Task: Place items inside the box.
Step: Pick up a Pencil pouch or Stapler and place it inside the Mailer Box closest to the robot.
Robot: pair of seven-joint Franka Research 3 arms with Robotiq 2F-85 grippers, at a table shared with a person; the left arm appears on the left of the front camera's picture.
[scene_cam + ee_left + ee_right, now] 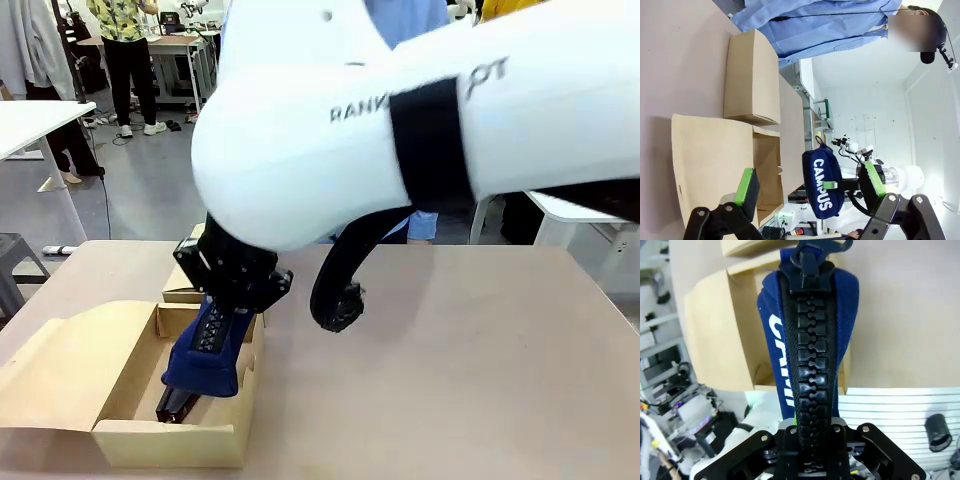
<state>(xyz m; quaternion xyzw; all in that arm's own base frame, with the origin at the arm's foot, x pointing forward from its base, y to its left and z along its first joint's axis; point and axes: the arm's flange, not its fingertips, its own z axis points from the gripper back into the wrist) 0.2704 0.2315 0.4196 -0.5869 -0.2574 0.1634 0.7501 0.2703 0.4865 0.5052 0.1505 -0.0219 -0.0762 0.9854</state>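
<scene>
Over the open cardboard box (170, 442) at the near-left of the tabletop (450, 380), the right tool (238, 288) is clamped on the upper end of a navy pencil case (205, 350). The case points down into the box's inside. From the right wrist, the case's chunky black zip (812, 365) faces the camera. From the left wrist, the left tool (808, 175) has its green pads (747, 186) wide apart, gripping nothing; the case, lettered "CAMPUS", shows farther off between them
</scene>
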